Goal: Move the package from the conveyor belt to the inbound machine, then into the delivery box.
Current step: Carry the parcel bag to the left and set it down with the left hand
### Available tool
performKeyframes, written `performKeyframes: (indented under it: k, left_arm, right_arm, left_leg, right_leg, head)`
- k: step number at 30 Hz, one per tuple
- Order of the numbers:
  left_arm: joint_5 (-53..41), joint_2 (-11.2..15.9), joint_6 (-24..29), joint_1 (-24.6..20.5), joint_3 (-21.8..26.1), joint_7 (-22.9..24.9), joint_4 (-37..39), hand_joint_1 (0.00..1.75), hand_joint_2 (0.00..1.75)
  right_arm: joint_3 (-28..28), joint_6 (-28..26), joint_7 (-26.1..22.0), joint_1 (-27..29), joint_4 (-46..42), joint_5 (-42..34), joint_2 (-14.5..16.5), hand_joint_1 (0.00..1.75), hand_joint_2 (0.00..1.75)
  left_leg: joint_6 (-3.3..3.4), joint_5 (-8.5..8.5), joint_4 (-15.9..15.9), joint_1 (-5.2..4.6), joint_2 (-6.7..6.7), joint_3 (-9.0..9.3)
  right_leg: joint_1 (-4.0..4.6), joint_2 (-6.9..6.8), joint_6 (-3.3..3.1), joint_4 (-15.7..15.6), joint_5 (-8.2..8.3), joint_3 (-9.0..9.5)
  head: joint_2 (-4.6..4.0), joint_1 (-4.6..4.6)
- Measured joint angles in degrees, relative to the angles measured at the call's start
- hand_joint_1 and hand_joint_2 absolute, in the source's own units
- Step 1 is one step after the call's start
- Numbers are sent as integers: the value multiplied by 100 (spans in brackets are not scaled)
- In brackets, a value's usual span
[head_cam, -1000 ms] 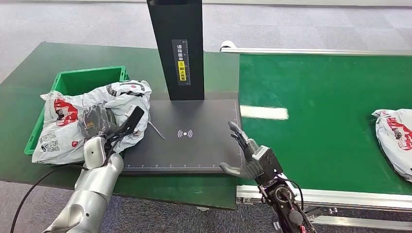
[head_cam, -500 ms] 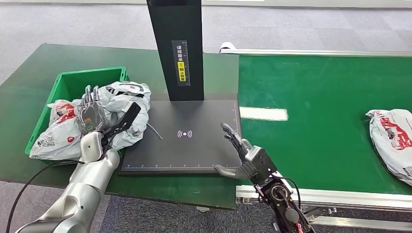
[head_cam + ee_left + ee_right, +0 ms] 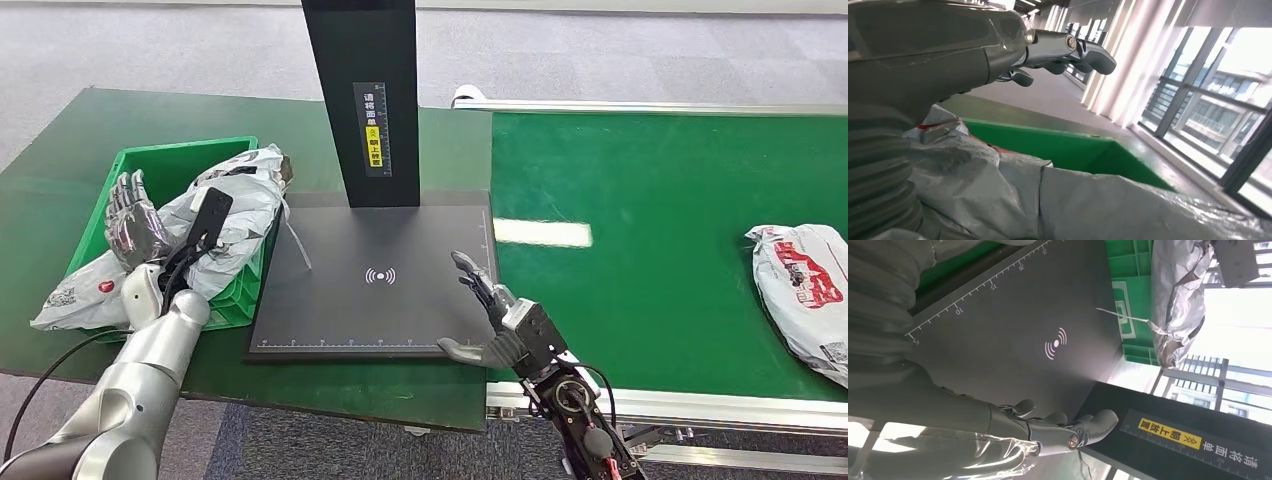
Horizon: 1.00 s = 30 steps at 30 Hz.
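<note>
You're at the last step: the grey package (image 3: 215, 215) lies across the green delivery box (image 3: 165, 165), at 9 o'clock from the scanner pad (image 3: 400, 300), one end drooping over the rim. Your left hand (image 3: 130, 222) is spread wide, holding nothing; right hand (image 3: 495, 320) likewise. Next, lift clear; room lies at 6 o'clock

Green table (image 3: 60, 150) bearing green bin (image 3: 150, 165), black scanner pad (image 3: 380, 290)
</note>
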Motion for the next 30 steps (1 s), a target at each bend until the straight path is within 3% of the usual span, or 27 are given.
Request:
performKeyframes:
  k: [4,7,9,13,16,20,23,28,30]
  left_arm:
    - [-6,-156,85,298,354,-1224,-771,0,175]
    - [-443,-517,85,455,1112,-2541,-1563,0,175]
    - [-785,-751,85,478,1664,-2969,-1957,0,175]
    - [-443,-1078,85,494,2383,-3591,-2626,0,0]
    - [1058,-1264,83,582,2576,-3990,-3190,0,0]
    - [2792,-1431,81,783,2454,-4047,-3849,0,175]
    - [3816,-1473,77,999,2011,-4054,-4160,0,175]
    - [5170,-1359,41,1441,556,-4060,-4332,0,175]
    - [5624,-1276,-221,1628,-89,-4052,-4357,0,175]
  right_arm:
    - [0,-26,0,6,0,6,15,0,175]
    - [2,-59,-1,12,0,7,22,0,175]
    - [5,-84,-3,19,0,4,26,0,175]
    - [9,-110,-24,39,0,-14,24,0,175]
    - [22,-139,-61,47,0,-45,22,0,175]
    - [36,-178,-126,52,1,-95,19,0,175]
    - [39,-223,-168,54,1,-174,8,0,175]
    - [24,-297,-256,73,-4,-375,-31,0,175]
    - [-6,-315,-269,91,-9,-468,-49,0,175]
  left_leg:
    - [0,-1,1,0,3,-8]
    - [0,-1,1,0,3,-18]
    - [0,-1,1,0,8,-19]
    - [0,-1,1,1,10,-21]
    - [0,-1,1,1,8,-21]
    - [0,-1,1,1,4,-22]
    - [0,-1,1,0,1,-22]
    - [1,-1,2,-4,-3,-21]
    - [2,-2,2,-6,-3,-21]
  right_leg:
    - [0,2,0,0,0,-13]
    - [0,2,0,-1,0,-21]
    - [0,6,0,-1,0,-23]
    - [1,9,-1,-1,1,-27]
    - [1,9,-1,0,1,-27]
    - [0,5,0,-1,-1,-28]
    - [-1,4,1,-2,-1,-27]
    - [-5,-3,1,-2,0,-22]
    - [-7,-2,1,-2,0,-23]
  head:
    - [0,-1]
    - [0,0]
    - [0,-1]
    - [-1,0]
    - [0,-1]
    - [0,-1]
    - [0,-1]
    - [0,-1]
    - [-1,-2]
